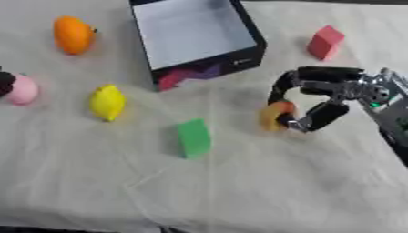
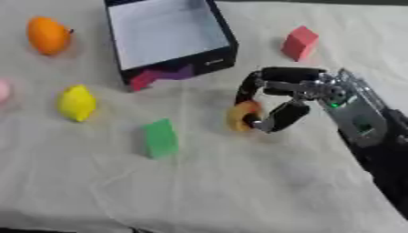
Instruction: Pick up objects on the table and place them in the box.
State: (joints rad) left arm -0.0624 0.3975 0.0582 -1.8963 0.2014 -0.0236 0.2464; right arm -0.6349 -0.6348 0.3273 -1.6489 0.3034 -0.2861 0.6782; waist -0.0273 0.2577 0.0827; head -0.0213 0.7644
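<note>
orange round object (image 1: 275, 115), small, blurred, pinched between curled fingers and thumb of right hand (image 1: 318, 98) on worktop (image 1: 263, 182); left hand (image 1: 5, 83) barely seen, state unclear.

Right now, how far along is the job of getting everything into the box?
Nothing done: the box looks empty. In hand: the right hand curls round an orange piece. Left on the table: green block, lemon, orange fruit, red block, pink thing.

Open cloth between right hand (image 1: 315, 98) and box (image 1: 199, 34), green block (image 1: 194, 137) just left, red block (image 1: 325, 42) behind.
</note>
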